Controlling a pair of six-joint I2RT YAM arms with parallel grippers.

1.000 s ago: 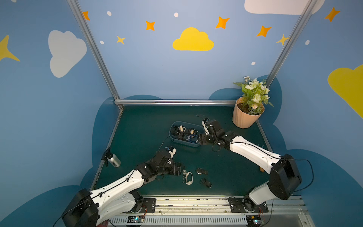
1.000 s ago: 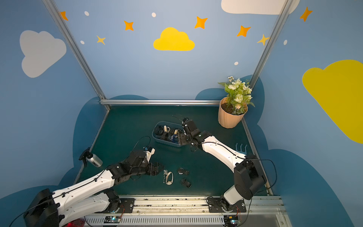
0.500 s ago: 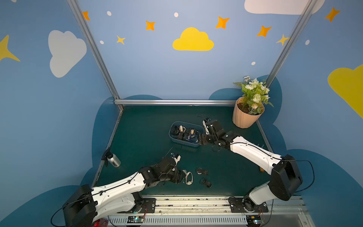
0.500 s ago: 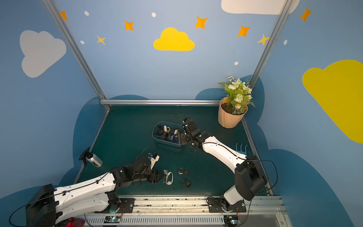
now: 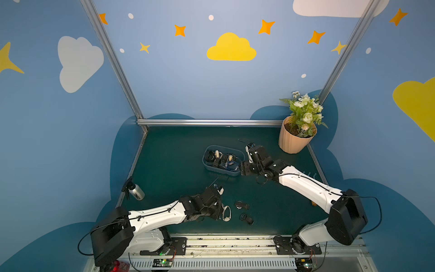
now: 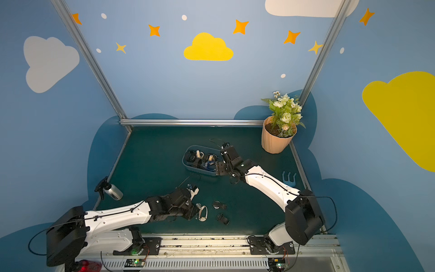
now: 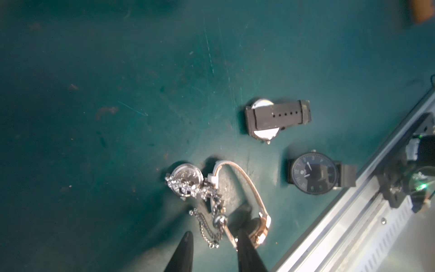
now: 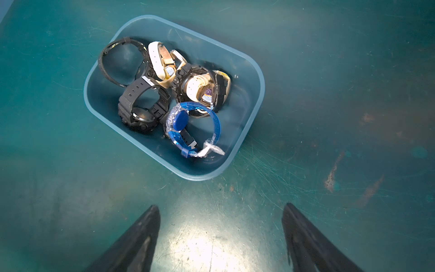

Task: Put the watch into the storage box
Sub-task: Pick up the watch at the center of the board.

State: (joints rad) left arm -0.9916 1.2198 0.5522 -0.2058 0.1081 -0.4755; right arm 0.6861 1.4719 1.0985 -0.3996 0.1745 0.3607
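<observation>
A watch (image 7: 237, 174) with a thin beige strap and a rose-gold case lies on the green mat near the front rail, also seen in both top views (image 5: 226, 213) (image 6: 203, 213). A jewelled silver watch (image 7: 187, 179) with a chain lies tangled against it. My left gripper (image 7: 213, 234) is low over them, its jaws narrowed with a gap, the chain and the beige strap between its fingers. One finger (image 7: 244, 245) touches the strap. The blue-grey storage box (image 8: 256, 70) (image 5: 219, 170) holds several watches. My right gripper (image 8: 221, 207) hangs open beside the box with nothing in it.
Two dark watches (image 7: 277, 116) (image 7: 313, 173) lie on the mat beside the beige one. A peach flowerpot (image 5: 295, 139) stands at the back right. A spray bottle (image 5: 136, 192) lies at the left edge and a blue rake (image 6: 289, 179) at the right.
My left arm has moved toward the front and down onto the beige-strap watch, and its jaws have narrowed around the strap. The right arm has moved slightly to the right and toward the front.
</observation>
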